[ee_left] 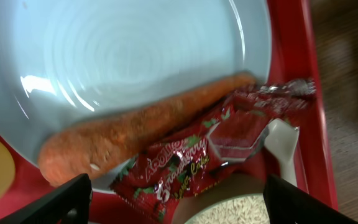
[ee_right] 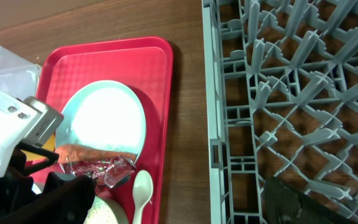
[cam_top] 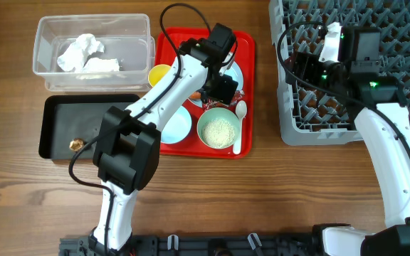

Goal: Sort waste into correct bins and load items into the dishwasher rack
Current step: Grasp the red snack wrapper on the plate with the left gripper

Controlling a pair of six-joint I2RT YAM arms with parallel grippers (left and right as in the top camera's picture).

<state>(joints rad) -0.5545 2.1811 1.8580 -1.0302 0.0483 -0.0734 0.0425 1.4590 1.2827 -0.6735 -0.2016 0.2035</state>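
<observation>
The left gripper [ee_left: 179,202] was held wide open with nothing in it, just above the orange carrot piece [ee_left: 148,127]. The carrot lay on the edge of the large pale blue plate [ee_left: 135,50]. Its long side ran almost from one finger to the other, so a turn of the wrist would likely be needed. The red shiny wrapper [ee_left: 210,155] was touching it. The right gripper [ee_right: 185,208] was also open and farther off, by the dishwasher rack [ee_right: 291,93].

A crumpled white napkin [cam_top: 84,53] was in the clear tub [cam_top: 41,43]. A small brown scrap [cam_top: 75,144] was in the black tray [cam_top: 66,117]. Rice [cam_top: 218,131] was in the pale green bowl [cam_top: 199,135].
</observation>
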